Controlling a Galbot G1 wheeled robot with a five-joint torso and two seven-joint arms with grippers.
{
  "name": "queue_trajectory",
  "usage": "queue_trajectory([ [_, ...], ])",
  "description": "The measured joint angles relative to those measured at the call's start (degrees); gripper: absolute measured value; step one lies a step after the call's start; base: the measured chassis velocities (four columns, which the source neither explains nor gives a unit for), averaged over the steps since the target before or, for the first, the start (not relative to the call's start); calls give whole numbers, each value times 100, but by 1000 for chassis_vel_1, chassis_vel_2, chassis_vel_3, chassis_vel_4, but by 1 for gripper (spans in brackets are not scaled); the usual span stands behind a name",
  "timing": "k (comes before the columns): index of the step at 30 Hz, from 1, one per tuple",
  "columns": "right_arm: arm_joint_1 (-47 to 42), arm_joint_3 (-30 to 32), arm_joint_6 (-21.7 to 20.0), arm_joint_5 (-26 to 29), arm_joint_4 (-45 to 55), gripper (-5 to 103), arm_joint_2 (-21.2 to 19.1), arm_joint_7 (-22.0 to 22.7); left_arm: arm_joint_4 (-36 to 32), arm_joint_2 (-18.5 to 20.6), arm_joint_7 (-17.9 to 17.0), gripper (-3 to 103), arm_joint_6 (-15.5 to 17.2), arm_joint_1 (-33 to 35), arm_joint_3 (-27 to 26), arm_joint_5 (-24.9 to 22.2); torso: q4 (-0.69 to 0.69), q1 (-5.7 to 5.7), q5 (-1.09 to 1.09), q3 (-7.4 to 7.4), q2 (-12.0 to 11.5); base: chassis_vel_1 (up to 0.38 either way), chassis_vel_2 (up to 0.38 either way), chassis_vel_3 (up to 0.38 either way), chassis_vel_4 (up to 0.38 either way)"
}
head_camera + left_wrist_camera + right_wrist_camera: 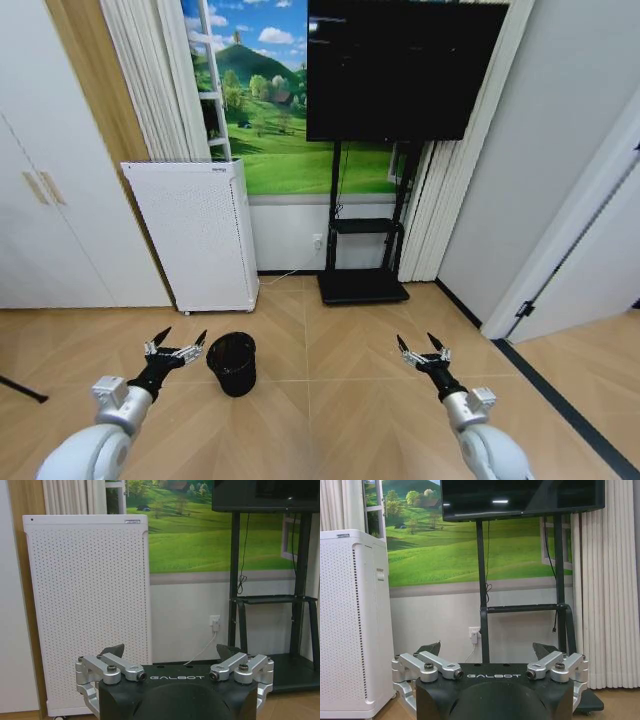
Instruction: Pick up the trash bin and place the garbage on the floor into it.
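In the head view the black wire-mesh trash bin (pixel 232 363) stands upright on the wood floor (pixel 330 400) in the lower left-centre of the frame, in front of the white perforated box appliance (pixel 195 235) that occupies the middle left. The left gripper (pixel 180 341) sits at lower left, just beside the bin's rim on its left side and apart from it, its dark fingers spread open and holding nothing. The right gripper (pixel 420 345) is at lower right-centre, well apart from the bin, fingers likewise spread and empty. A dark television (pixel 400 65) on a black stand (pixel 362 285) fills the upper centre, with a green hillside mural (pixel 265 120) behind it and white curtains (pixel 150 75) at upper left. The left wrist view looks past the left gripper (pixel 173 651), whose two fingertips stand wide apart at the bottom of the frame, straight at the appliance (pixel 87 610) on the left, a wall socket with a plugged cable (pixel 215 623) at centre right, and the stand's legs at right. The right wrist view shows the right gripper (pixel 488 648) open in the same way at the bottom, facing the television stand (pixel 484 605) at centre, the appliance (pixel 350 625) at the left edge and pleated curtains (pixel 607 580) down the right side.
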Motion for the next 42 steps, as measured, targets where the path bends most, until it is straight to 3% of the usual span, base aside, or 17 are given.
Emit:
queue_trajectory([
  [12,161,-152,-50,-52,-130,100,23,77,62,56,69,100,-16,28,-201,-59,0,113,1,162,274,0,0,0,0],
  [42,57,36,-13,39,-195,100,-11,128,129,57,124,100,34,-98,-110,6,0,444,0,612,1055,0,0,0,0],
])
